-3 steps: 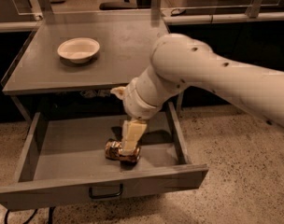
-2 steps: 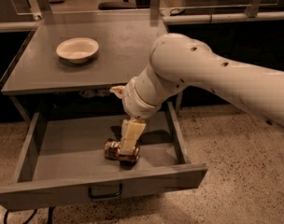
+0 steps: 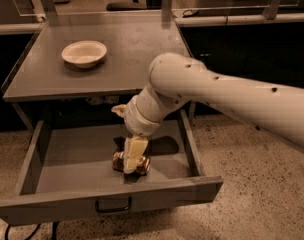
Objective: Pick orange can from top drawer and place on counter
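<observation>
The top drawer (image 3: 52, 159) stands pulled open below the counter (image 3: 117, 54). The orange can (image 3: 142, 165) lies on its side on the drawer floor, near the front middle. My gripper (image 3: 132, 165) reaches down into the drawer from the right and sits right over the can's middle. It covers that part, so only the two ends of the can show on either side. The can rests on the drawer floor, not lifted.
A white bowl (image 3: 84, 53) sits on the counter at the back left. The drawer's dark looped handle (image 3: 113, 204) is on the front panel. Dark cabinets and a long worktop run behind, and speckled floor lies to the right.
The gripper has edged slightly down and left over the can. The can, the drawer and the bowl have not moved.
</observation>
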